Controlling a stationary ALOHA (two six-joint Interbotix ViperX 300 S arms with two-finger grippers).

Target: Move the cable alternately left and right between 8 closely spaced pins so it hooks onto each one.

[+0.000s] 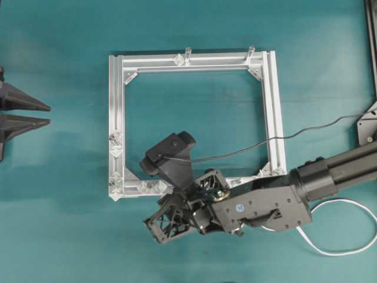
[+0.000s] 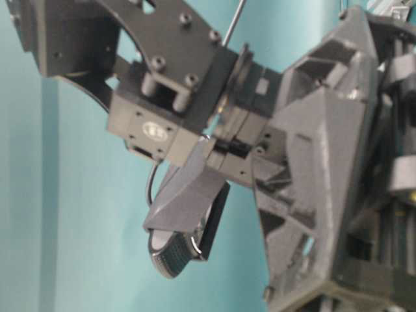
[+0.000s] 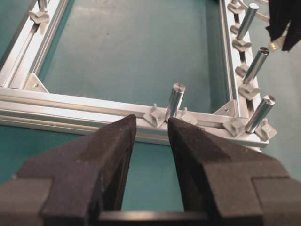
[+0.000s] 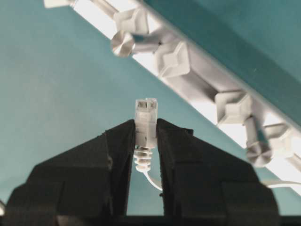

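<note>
1. The right black two-fingered gripper (image 4: 146, 136) is clamped narrowly on the clear plastic plug (image 4: 146, 120) at the end of the long thin white cable (image 1: 347, 227). The plug's tip sticks out past the fingertips, and its ribbed strain relief and the cord run back between the fingers toward the wrist.

2. The plug's long axis lies along the gripper's own reach, so it points wherever the fingers point. In the right wrist view that is toward the silvery aluminium frame rail (image 4: 207, 101), which crosses ahead of the fingertips on a slant, from upper left to lower right.

3. The small silvery-white diamond-shaped pins (image 4: 173, 59) sit on that rail just beyond the plug's tip and slightly to its right, apart from it; nothing is hooked yet. Short round metal posts (image 4: 123, 43) stand between the pin pairs.

4. In the overhead view the rest of the cable loops behind the right arm, well back from the gripper, so slack trails from the wrist side.

5. The left black gripper (image 3: 151, 129) hangs with its fingers partly open and holds nothing. It faces another side of the frame, with a round post (image 3: 175, 100) just ahead of its fingertips.

6. My judgement: the right gripper is nearer the work. The coming move turns on carrying the plug forward and across the rail so the cord can fall behind the first pin.
</note>
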